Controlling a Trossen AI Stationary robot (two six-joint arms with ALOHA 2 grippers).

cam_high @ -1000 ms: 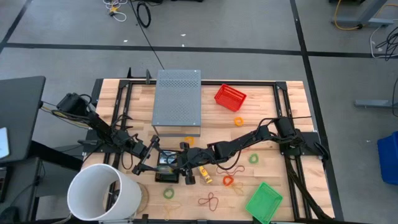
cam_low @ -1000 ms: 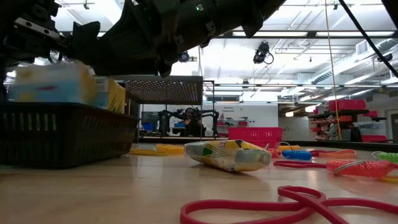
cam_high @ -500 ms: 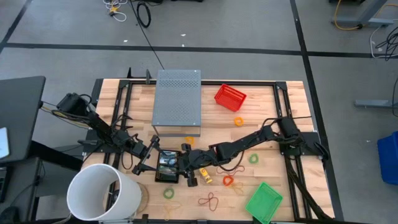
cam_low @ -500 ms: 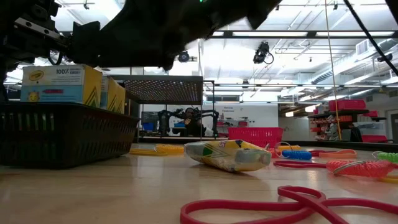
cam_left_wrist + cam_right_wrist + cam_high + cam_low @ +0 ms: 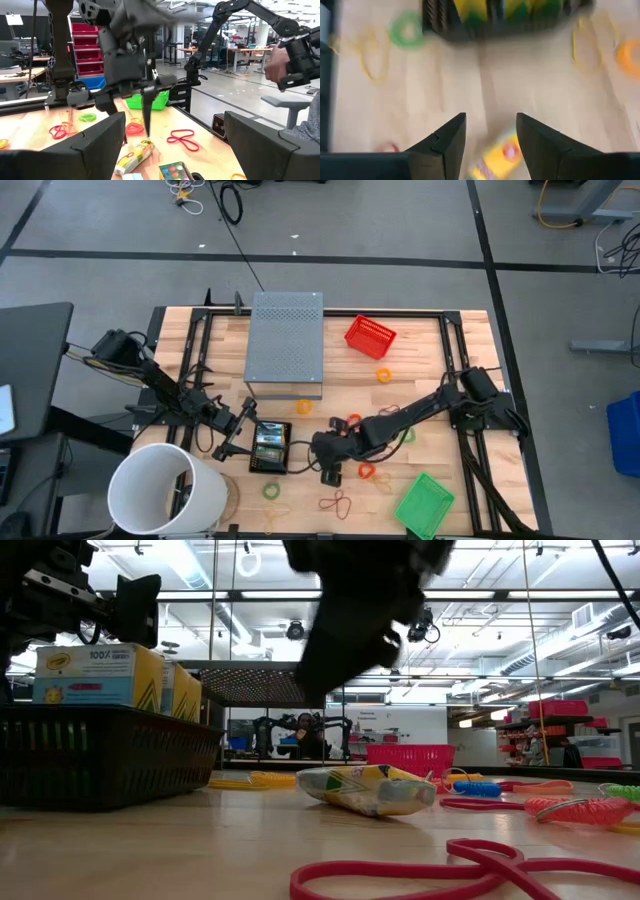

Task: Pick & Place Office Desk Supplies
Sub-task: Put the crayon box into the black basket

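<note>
- Near the front middle of the worktop (image 5: 420, 380), the right claw (image 5: 330, 470) hangs well above the wood with its fingers spread apart and nothing between them.
- Directly beneath that claw lies a loose crayon box (image 5: 495, 159), flat on its side, not gripped.
- Just left of it sits a black basket (image 5: 271, 446) already holding upright crayon boxes (image 5: 98, 676); the basket's near edge is close to the claw's path.
- The left claw (image 5: 243, 434) waits at the basket's left side, fingers apart and empty.
- Rubber bands are scattered around: a red loop (image 5: 336, 501) near the front, a green ring (image 5: 270, 491) left of it, an orange ring (image 5: 384, 375) farther back.
- A green basket (image 5: 423, 504) sits at the near right, a red basket (image 5: 370, 336) at the far right, a grey perforated box (image 5: 286, 343) at the far middle.
- A large white bucket (image 5: 165, 490) stands at the near left corner.
</note>
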